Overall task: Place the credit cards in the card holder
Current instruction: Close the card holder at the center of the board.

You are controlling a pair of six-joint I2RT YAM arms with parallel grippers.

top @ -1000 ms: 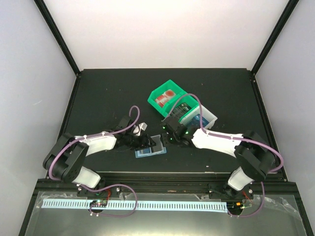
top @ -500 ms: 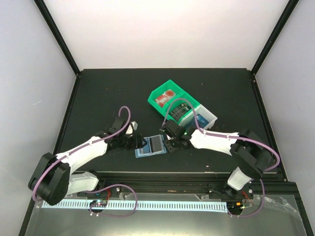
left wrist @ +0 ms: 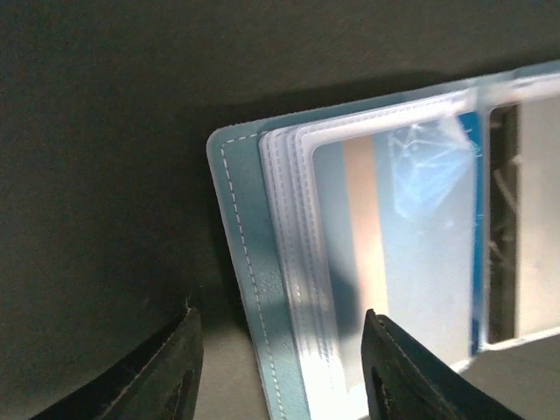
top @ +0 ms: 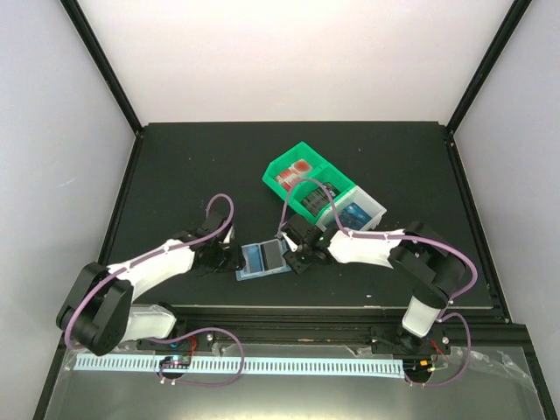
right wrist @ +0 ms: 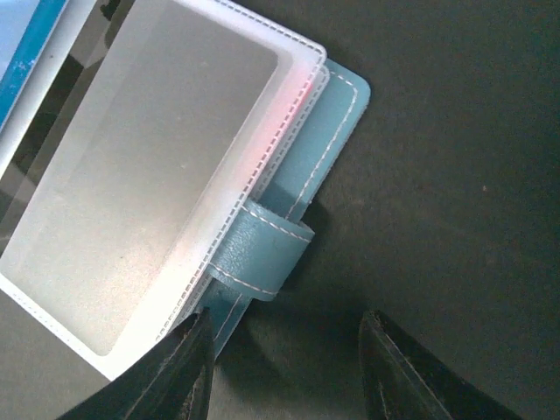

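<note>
the blue-teal leather-like card holder (top: 264,260) lies open on the black table (top: 175,166), lower centre of the top view, left hand (left wrist: 282,363) spread astride its left edge, right hand (right wrist: 284,367) spread by its clasp tab (right wrist: 261,254), seemingly bracing it flat for loading.

A: Entry one, the support?
B: Flat matt black rectangular table (top: 175,157), edged by black rails.
A: Noted. What lies directly on it?
B: Three lots. First, a small blue-teal leather-like fold-over card holder (top: 262,260). It lies open near the front edge with its clear plastic pockets uppermost, its stitched cover flat on the surface and a clasp tab at one edge.
A: Second?
B: A rectangular green plastic bin (top: 280,166), set askew toward the middle of the table.
A: Third?
B: A white plastic bin (top: 376,207), touching the green one's side, likewise askew.
A: Spacing?
B: The holder sits in front of both bins, near them but apart.
</note>
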